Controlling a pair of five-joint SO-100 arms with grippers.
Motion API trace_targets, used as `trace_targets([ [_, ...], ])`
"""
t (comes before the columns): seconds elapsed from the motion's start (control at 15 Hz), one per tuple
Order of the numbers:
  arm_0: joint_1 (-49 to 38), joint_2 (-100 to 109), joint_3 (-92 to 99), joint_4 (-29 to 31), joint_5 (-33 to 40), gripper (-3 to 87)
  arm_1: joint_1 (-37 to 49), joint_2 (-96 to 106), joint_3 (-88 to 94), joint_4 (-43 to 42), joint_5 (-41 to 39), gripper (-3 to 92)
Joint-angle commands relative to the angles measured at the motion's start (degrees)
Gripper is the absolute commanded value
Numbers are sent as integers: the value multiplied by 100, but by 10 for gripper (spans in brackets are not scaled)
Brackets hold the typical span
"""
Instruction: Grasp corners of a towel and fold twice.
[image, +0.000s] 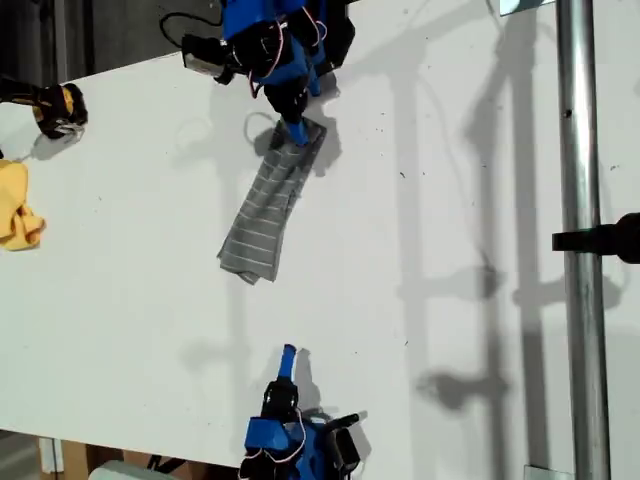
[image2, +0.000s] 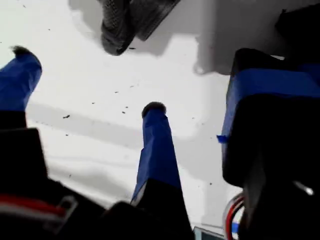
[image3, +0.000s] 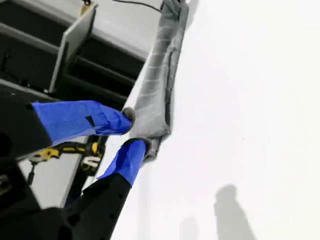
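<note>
The grey striped towel (image: 262, 210) lies bunched into a long narrow strip on the white table (image: 450, 250). My second gripper (image3: 136, 131) is shut short of one end of the towel (image3: 160, 75); in the exterior view this gripper (image: 296, 133) is at the bottom, below the strip's lower end. My first gripper (image2: 87, 82) stands open over bare table with nothing between its fingers. The towel's other end (image2: 125, 22) lies some way ahead of it. In the exterior view this gripper (image: 288, 355) is at the top. Single corners are hidden in the folds.
A plain yellow cloth (image: 18, 205) lies at the exterior view's left edge, with a yellow-and-black tool (image: 55, 108) above it. A metal pole (image: 580, 240) with a black clamp (image: 605, 240) runs down the exterior view's right side.
</note>
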Motion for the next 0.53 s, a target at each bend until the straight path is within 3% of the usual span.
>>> trace_targets([
  [0.0,0,44,88,193,-325,72,659,-185,448,-650,-633,405],
  [0.13,18,44,35,492,-563,70,1195,-325,686,-967,-1055,407],
  [0.33,334,44,185,404,-1187,70,1705,-1415,545,-1178,-1538,414],
  [0.47,606,44,202,510,-1538,70,1775,-2294,712,-1907,-1617,424],
])
